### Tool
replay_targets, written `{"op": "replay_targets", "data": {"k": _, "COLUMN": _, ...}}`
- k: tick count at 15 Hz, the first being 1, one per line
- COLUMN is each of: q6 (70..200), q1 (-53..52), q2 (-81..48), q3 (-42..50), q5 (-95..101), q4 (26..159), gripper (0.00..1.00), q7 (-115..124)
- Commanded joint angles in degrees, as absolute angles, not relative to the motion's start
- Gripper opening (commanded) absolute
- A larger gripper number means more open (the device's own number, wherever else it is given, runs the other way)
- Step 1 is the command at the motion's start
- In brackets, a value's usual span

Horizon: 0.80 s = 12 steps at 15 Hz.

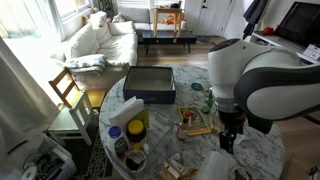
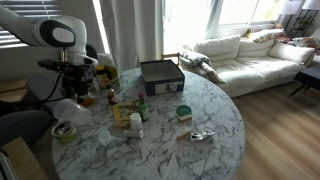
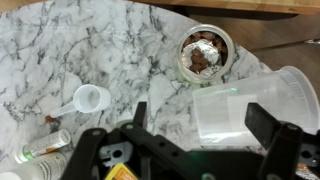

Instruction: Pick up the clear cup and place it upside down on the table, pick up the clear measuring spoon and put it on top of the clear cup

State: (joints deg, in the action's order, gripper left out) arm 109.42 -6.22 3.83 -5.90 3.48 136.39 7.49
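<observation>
The clear cup (image 3: 255, 100) lies on its side on the marbled table (image 3: 60, 50), its open mouth toward the right edge of the wrist view. My gripper (image 3: 200, 120) is open, well above the cup; I see no contact. The clear measuring spoon (image 3: 90, 98) lies on the table to the left of the cup. In both exterior views the gripper (image 1: 230, 135) (image 2: 75, 85) hangs well above the table, and the cup (image 2: 68, 108) shows as a whitish shape beneath it.
An open jar of brown bits (image 3: 205, 52) stands just beyond the cup. A small white bottle (image 3: 45, 150) lies near the spoon. A dark box (image 2: 160, 75), a yellow-topped jar (image 1: 137, 128) and several small items stand on the table (image 2: 210, 105). A wooden chair (image 1: 68, 90) is beside it.
</observation>
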Motion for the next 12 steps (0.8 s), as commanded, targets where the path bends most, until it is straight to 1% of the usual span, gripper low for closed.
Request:
{"op": "replay_targets", "data": {"k": 1, "q6": 109.3, "q1": -5.7, "q2": 3.0, "q3": -5.9, "q5": 3.7, "q4": 136.3, "gripper": 1.0, "q7": 11.0}}
{"op": "replay_targets", "data": {"k": 7, "q6": 114.1, "q1": -4.0, "q2": 2.0, "q3": -4.5, "q5": 0.1, "q4": 138.2, "gripper": 1.0, "q7": 25.7}}
{"op": "replay_targets", "data": {"k": 12, "q6": 118.7, "q1": -2.3, "q2": 2.6, "q3": -2.8, "q5": -5.8, "q4": 142.0, "gripper": 1.0, "q7": 33.0}}
